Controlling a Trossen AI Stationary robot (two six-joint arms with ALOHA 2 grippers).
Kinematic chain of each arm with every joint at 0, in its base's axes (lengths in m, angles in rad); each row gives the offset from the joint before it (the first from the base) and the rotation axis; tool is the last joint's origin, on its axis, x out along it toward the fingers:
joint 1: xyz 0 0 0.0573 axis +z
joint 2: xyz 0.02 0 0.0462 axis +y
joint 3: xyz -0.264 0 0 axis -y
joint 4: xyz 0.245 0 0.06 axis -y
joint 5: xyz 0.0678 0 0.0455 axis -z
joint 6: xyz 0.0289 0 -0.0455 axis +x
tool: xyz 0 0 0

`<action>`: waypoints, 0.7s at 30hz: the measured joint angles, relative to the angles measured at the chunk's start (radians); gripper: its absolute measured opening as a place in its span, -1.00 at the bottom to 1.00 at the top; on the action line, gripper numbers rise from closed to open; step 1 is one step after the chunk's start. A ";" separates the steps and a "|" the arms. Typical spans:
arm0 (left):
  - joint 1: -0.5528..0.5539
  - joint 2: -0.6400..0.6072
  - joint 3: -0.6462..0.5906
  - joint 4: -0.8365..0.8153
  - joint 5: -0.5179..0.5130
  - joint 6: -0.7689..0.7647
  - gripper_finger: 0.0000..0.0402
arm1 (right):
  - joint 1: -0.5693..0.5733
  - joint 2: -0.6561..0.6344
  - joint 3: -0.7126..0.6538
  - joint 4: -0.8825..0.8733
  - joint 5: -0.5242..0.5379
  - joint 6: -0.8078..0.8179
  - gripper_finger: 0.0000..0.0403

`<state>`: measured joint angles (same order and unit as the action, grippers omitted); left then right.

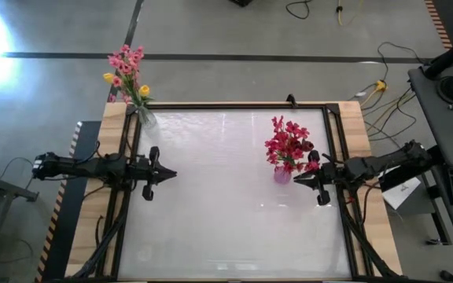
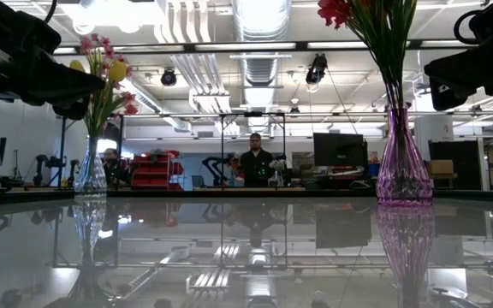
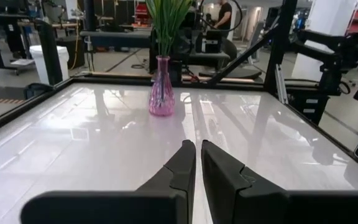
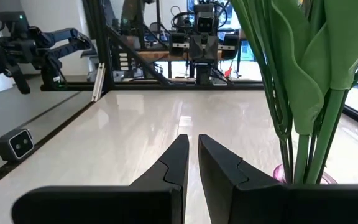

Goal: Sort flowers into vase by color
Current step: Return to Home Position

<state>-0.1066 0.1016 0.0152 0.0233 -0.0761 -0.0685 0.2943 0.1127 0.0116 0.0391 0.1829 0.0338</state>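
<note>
Ideally left gripper [image 1: 170, 174] and right gripper [image 1: 297, 178], fingers together, are homed slowly; purple vase [image 1: 281, 176] is kept clear.

Looking down on the table [image 1: 226, 236], we find the corner vase [image 1: 147, 119] at 10 o'clock on the far edge, with the corner bunch [image 1: 126, 67] of flowers in it. The inner vase [image 1: 281, 175] stands towards 3 o'clock, well apart, holding the inner bunch [image 1: 288, 145]. The left gripper [image 1: 171, 174] hangs at 9 o'clock, and the right gripper [image 1: 296, 178] at 3 o'clock, just beside the inner vase.
</note>
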 joint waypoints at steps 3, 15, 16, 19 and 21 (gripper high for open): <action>0.000 0.010 0.007 -0.003 0.000 0.000 -0.93 | 0.000 0.000 0.000 0.000 0.000 0.000 -0.86; 0.000 0.042 0.008 0.002 0.000 0.000 -0.93 | 0.000 0.000 -0.001 -0.001 0.000 0.000 -0.86; 0.000 0.045 0.008 0.002 0.000 0.000 -0.93 | 0.000 0.000 -0.001 -0.001 0.000 0.000 -0.86; 0.000 0.054 0.009 0.003 0.000 0.000 -0.93 | 0.000 0.000 -0.001 -0.001 0.000 0.000 -0.86; 0.000 0.059 0.009 0.003 0.000 0.000 -0.93 | 0.000 0.000 -0.001 -0.001 0.000 0.000 -0.86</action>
<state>-0.1066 0.1604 0.0238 0.0265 -0.0765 -0.0685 0.2943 0.1127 0.0109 0.0380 0.1833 0.0338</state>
